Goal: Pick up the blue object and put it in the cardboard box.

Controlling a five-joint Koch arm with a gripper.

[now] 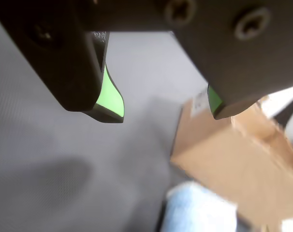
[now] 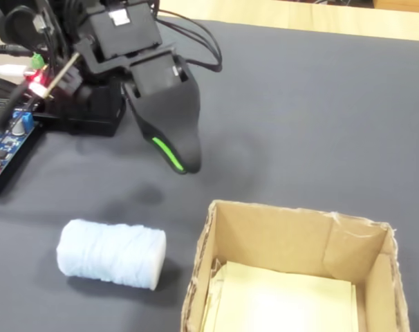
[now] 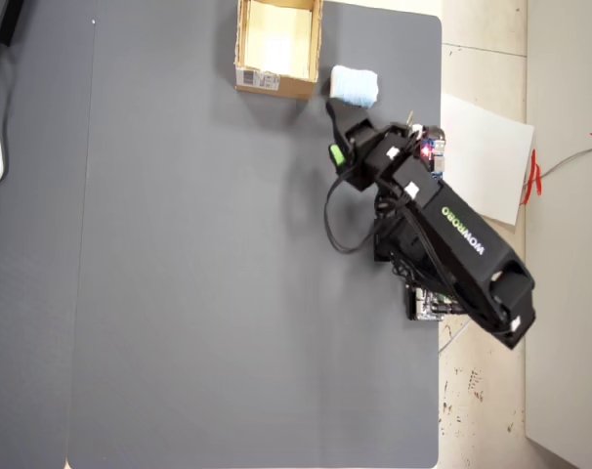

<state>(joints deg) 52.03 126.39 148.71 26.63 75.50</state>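
Blue object (image 1: 199,210) blurred, cut off in wrist view

A dark grey mat (image 3: 208,274) covers the table. The cardboard box (image 3: 276,47) sits at its far edge in the overhead view, the blue object (image 3: 355,86) just beside it toward the right edge, where the arm's base (image 3: 418,283) stands.

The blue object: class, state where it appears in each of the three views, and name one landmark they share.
Wrist view: the blue object lies blurred at the bottom edge, right of centre.
Fixed view: lower left, lying on its side on the mat, left of the cardboard box.
Overhead view: near the top, right of centre.
Shared landmark: the cardboard box, right beside it in every view.
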